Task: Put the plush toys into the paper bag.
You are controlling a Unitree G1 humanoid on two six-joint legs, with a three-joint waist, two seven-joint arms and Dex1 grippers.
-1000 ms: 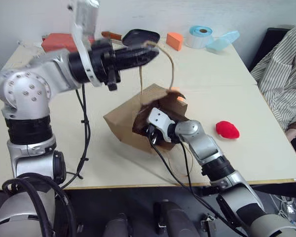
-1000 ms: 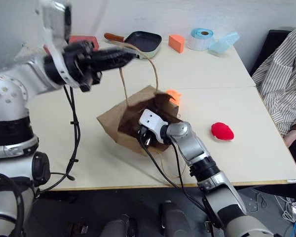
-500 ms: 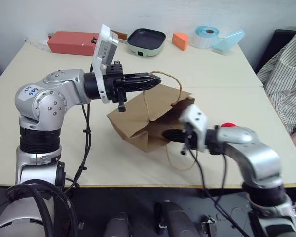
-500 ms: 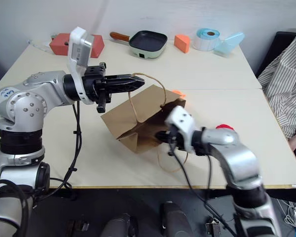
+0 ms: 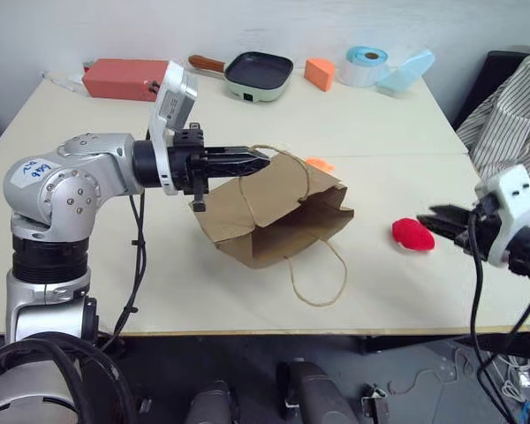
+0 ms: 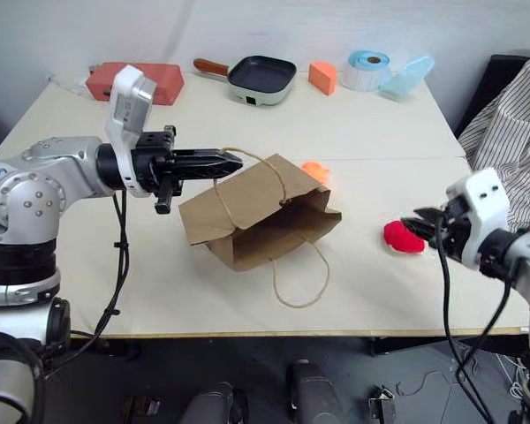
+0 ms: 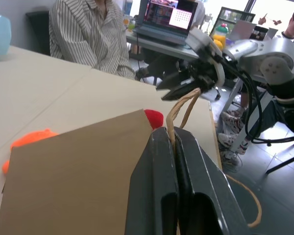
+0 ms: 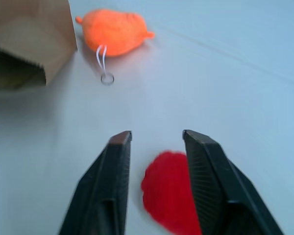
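The brown paper bag [image 5: 274, 212] lies tilted on the table with its mouth facing right. My left gripper [image 5: 261, 160] is shut on one of its cord handles [image 7: 182, 103] and holds it up. The other handle [image 5: 316, 281] lies loose on the table. The orange plush toy [image 8: 115, 32] sits on the table just behind the bag's mouth, its string loop beside it. The red plush toy [image 5: 412, 234] lies to the right of the bag. My right gripper [image 5: 435, 221] hovers open right beside it, and in the right wrist view the toy sits between the two fingers [image 8: 115, 181].
Along the back edge stand a red block [image 5: 124, 78], a small pan [image 5: 258, 72], an orange wedge [image 5: 315, 72], a tape roll [image 5: 364, 64] and a blue container [image 5: 406, 71]. A person in a striped shirt [image 5: 512, 115] sits at the table's right side.
My right gripper has come out of the bag's mouth, swung right to the red plush toy and opened. The left gripper has sunk a little, still holding the handle.
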